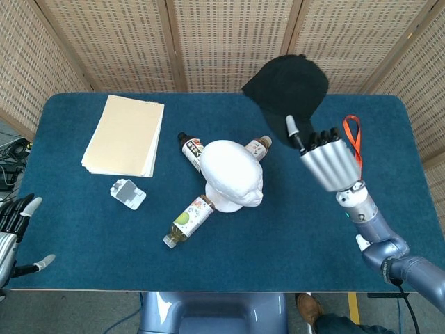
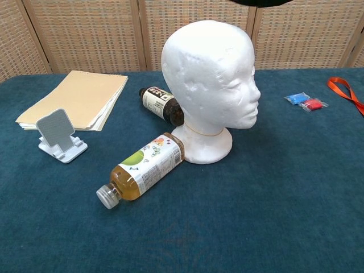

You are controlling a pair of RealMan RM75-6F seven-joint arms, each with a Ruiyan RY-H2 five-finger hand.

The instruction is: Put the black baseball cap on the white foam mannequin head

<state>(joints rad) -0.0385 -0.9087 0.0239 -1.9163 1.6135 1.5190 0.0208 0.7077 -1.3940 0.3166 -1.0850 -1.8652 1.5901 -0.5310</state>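
Observation:
The white foam mannequin head (image 1: 233,174) (image 2: 209,85) stands upright mid-table, face toward the right. My right hand (image 1: 325,156) is raised high above the table to the right of the head and holds the black baseball cap (image 1: 288,85) up by its brim. In the chest view only a sliver of the black cap (image 2: 259,2) shows at the top edge, above and right of the head. My left hand (image 1: 14,233) hangs off the table's front-left corner, fingers apart, holding nothing.
Three bottles lie around the head's base: a green-label one (image 1: 188,220) in front, a dark one (image 1: 190,151) behind, another (image 1: 256,147) at its right. A manila folder (image 1: 125,135), a small phone stand (image 1: 128,193), blue and red packets (image 2: 305,102) and an orange lanyard (image 2: 344,92) lie on the blue table (image 1: 90,229).

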